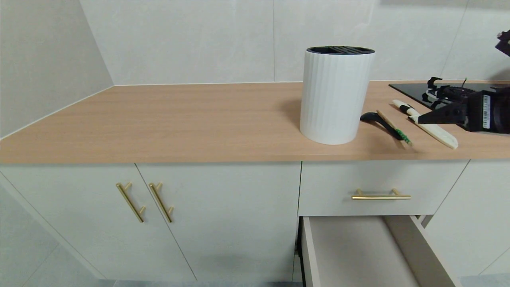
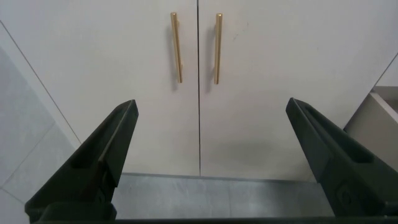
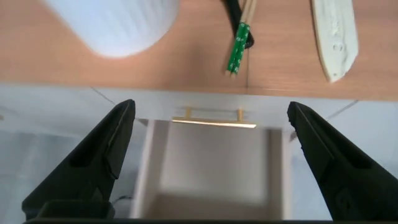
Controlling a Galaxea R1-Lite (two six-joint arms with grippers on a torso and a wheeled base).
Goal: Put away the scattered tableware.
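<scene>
A: What sits nearest?

B: An open drawer, below the white ribbed canister and slightly to its right, pulled well out. Straight above it is a shut drawer front with a brass bar handle.

A: And lower left of the canister?

B: Two shut cabinet doors, each with a brass handle. The left hand faces them, released, fingers spread wide.

A: The surface?

B: The wood-grain surface has a straight front edge. The canister stands upright close to that edge, and the widest run of wood lies to its left, ending at a wall corner.

A: The tableware?

B: Just right of the canister's base lies a black utensil; I can't tell which kind. Chopsticks lie across it, green ends toward the front edge. Farther right, apart from them, lies a cream knife. The right hand hangs over that side, fingers wide apart, grasping nothing.

A: Beyond that?

B: A black hob sits behind and right of the canister. Pale wall tiles stand behind everything.
</scene>
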